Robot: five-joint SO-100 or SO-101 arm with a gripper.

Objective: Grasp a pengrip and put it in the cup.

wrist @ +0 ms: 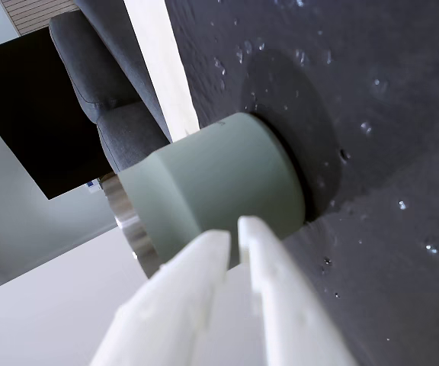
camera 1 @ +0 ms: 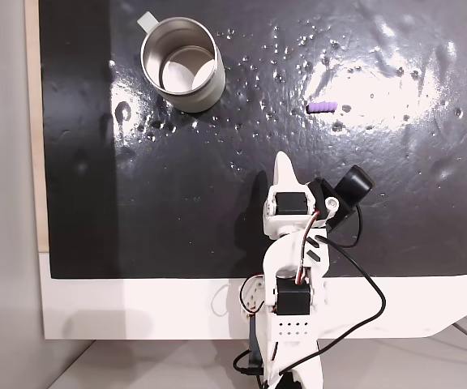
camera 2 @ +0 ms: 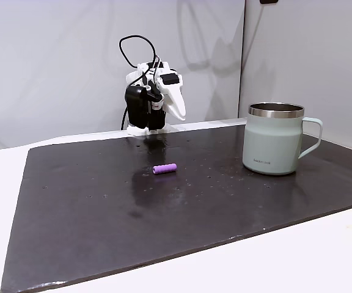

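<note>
Here I am holding my white fingers (wrist: 235, 229) nearly closed and empty near the tabletop's (camera 1: 177, 243) edge, while the ribbed purple pengrip (camera 1: 323, 107) is lying on open glossy black mat, well apart from the steel-rimmed cup (camera 1: 183, 65).

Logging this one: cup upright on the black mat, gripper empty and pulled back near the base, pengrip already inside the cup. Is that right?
Not quite. The pengrip is not in the cup; it lies on the black mat, apart from it, as both fixed views show. The rest holds: the cup stands upright and the gripper is empty, its fingers together, back near the base.
</note>
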